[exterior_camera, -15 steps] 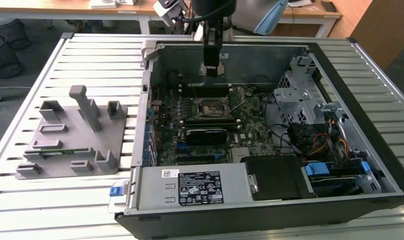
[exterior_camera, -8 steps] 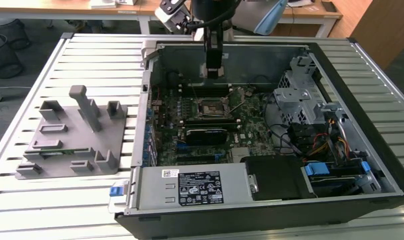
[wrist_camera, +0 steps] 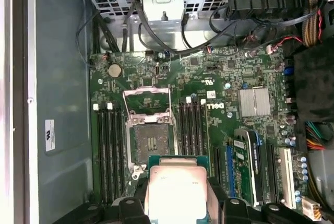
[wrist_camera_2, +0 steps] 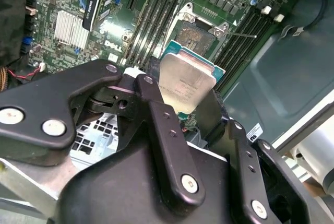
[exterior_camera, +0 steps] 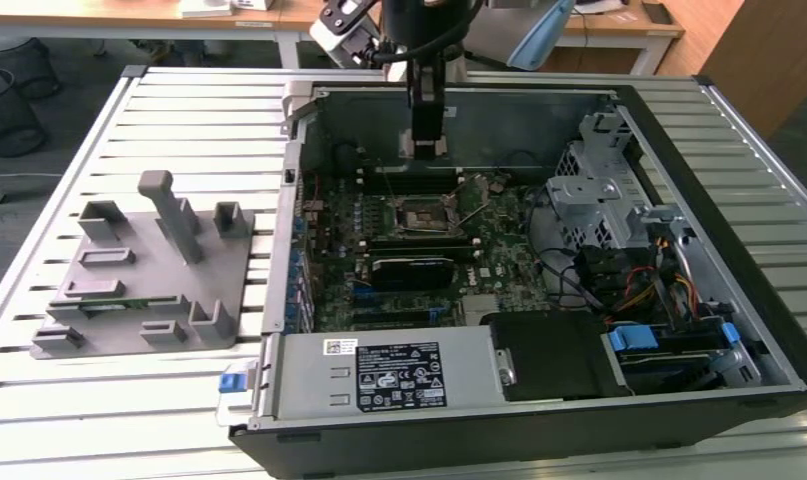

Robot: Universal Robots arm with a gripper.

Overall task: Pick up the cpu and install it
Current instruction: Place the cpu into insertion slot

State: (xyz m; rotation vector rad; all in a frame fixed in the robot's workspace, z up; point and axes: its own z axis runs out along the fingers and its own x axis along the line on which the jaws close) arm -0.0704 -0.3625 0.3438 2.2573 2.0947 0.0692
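The cpu (wrist_camera: 177,190), a flat square chip with a silvery top and a thin green edge, is held between my black fingers (wrist_camera_2: 156,109) in both wrist views. My gripper (wrist_camera_2: 182,101) is shut on the cpu (wrist_camera_2: 187,80), above the motherboard. The open cpu socket (wrist_camera: 150,141) with its raised metal frame lies just beyond the chip, and the socket (wrist_camera_2: 194,33) looks empty. In the exterior view my gripper (exterior_camera: 426,145) hangs inside the open computer case, a little behind the socket (exterior_camera: 421,214).
The open computer case (exterior_camera: 757,340) lies on a slatted metal table (exterior_camera: 176,120). Memory slots (wrist_camera: 107,145) flank the socket. A black card (exterior_camera: 417,270), a drive cage (exterior_camera: 597,190), cables (exterior_camera: 643,290) and the power supply (exterior_camera: 376,372) crowd the case. A grey fixture (exterior_camera: 150,265) stands on the exterior view's left.
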